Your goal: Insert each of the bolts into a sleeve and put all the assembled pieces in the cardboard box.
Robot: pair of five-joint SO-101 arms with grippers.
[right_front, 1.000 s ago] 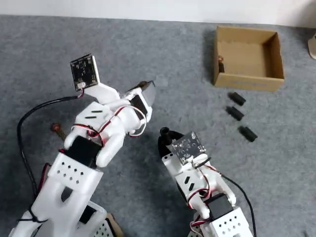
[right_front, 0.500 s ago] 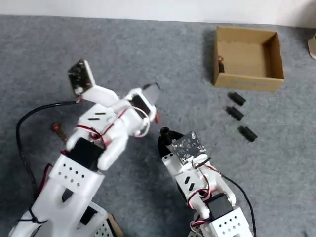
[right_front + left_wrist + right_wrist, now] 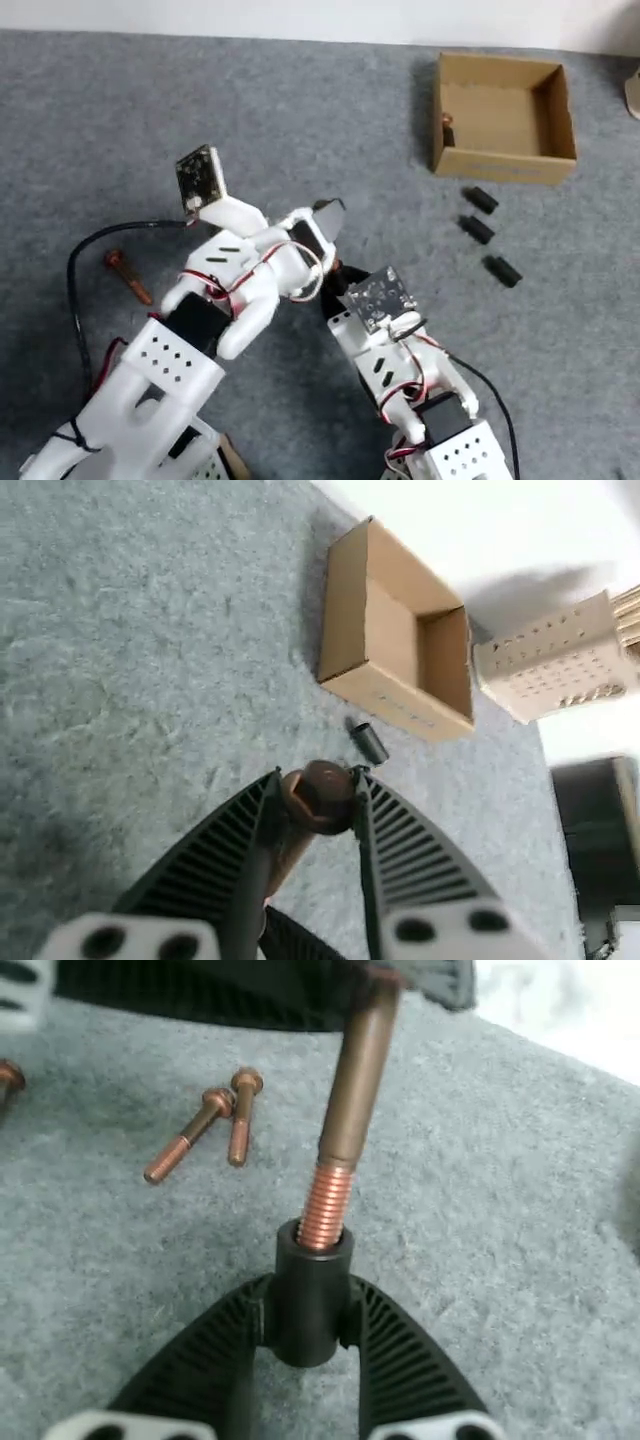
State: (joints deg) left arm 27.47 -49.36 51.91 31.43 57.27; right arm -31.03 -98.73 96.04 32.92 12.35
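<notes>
Up close from the right wrist we've got the right gripper (image 3: 305,1310) clamped on the upright sleeve (image 3: 308,1290), with the bolt (image 3: 355,1090) thread tip in its mouth. The left wrist gives us the left gripper (image 3: 318,780) pinching the bolt's head. From above, the left arm (image 3: 240,290) leans across over the right arm (image 3: 400,370), and the cardboard box (image 3: 500,168) sits well apart.

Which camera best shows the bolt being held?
The right wrist view: the bolt shows along its length, threaded tip in the sleeve the right gripper holds. The left wrist view shows mainly its head, held in the left gripper; the high view, a copper glimpse between the arms.
</notes>
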